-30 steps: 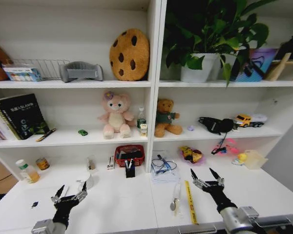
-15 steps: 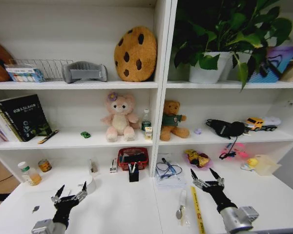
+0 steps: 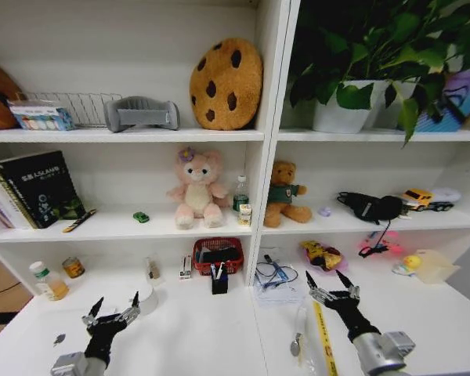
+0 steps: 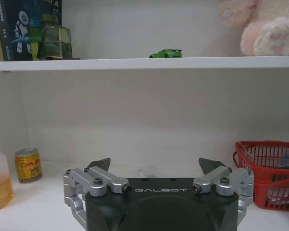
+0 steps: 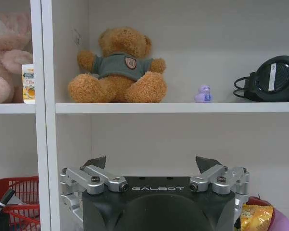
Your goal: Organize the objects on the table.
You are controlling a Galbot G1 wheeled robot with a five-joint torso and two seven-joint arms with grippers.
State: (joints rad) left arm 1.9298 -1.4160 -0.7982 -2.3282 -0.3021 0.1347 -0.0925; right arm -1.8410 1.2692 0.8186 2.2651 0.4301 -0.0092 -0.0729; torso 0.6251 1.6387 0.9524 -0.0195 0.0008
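The white table (image 3: pixel 196 337) runs under the shelving. On it lie a yellow ruler (image 3: pixel 323 335), a wrapped spoon (image 3: pixel 298 338), a gold foil packet (image 3: pixel 321 254) and a blue pen on papers (image 3: pixel 272 270). A tiny green toy car (image 3: pixel 142 217) and a dark pen (image 3: pixel 78 221) rest on the lower shelf. My left gripper (image 3: pixel 112 308) hovers open over the table's left part, empty. My right gripper (image 3: pixel 331 283) hovers open just right of the ruler, empty. The left wrist view shows the left gripper (image 4: pixel 154 166) below the car (image 4: pixel 165 53). The right gripper (image 5: pixel 154 163) has the packet (image 5: pixel 255 217) beside it.
A red basket (image 3: pixel 218 254) and a black pen holder (image 3: pixel 219 280) stand at the table's back. A bottle (image 3: pixel 47 282) and a can (image 3: pixel 73 267) are at the back left. Plush toys (image 3: pixel 196 188), headphones (image 3: pixel 372 207) and a potted plant (image 3: pixel 352 102) fill the shelves.
The whole picture has shifted right and the shelves look nearer, so the camera has moved. Both grippers keep the same open pose.
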